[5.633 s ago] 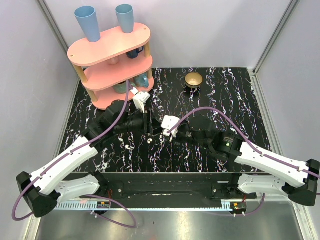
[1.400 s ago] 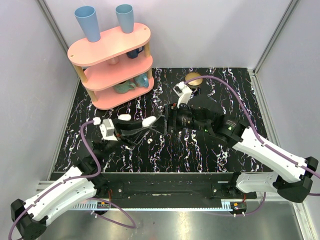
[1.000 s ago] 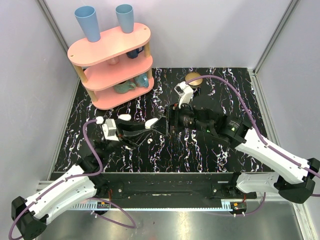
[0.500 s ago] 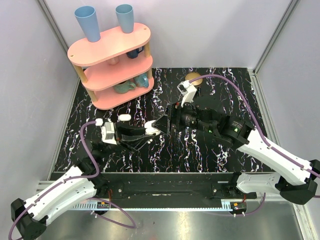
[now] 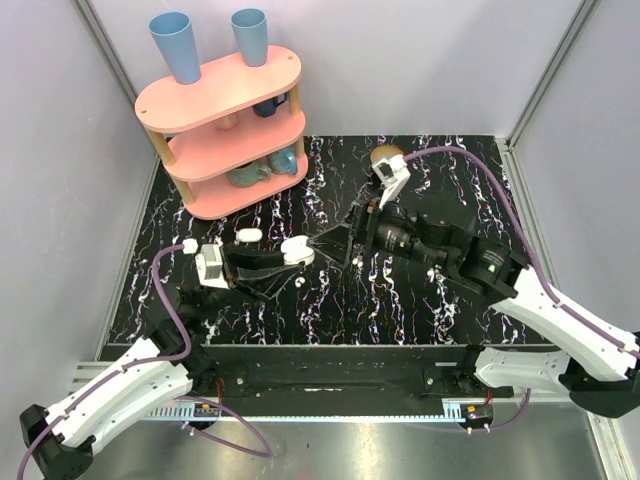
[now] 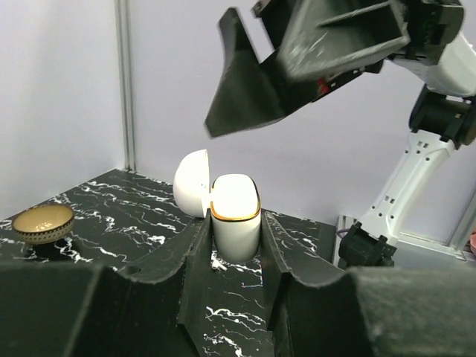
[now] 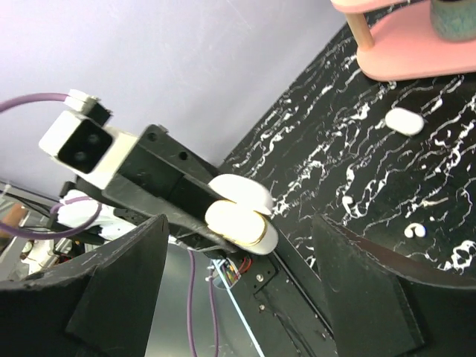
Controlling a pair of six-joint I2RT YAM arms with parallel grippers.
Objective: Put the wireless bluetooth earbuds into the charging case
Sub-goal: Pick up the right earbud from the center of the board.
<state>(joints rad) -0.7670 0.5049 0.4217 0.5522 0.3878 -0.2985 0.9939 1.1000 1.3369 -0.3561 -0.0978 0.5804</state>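
Left pincer is clamping the small glossy white oval plastic charging case, lid swung open, probably to present its sockets, while right pincer is hovering just beyond, jaws apart and empty; one tiny white plastic earbud is lying on the black marbled desk beneath.

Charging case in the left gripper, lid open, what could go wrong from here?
The left gripper pinches only the lower sides of the glossy charging case, so a push could tip it or slip it out. The open right gripper hangs close to the raised lid and might knock it shut. It's empty; an earbud lies on the streaked table, tiny and easy to fumble.
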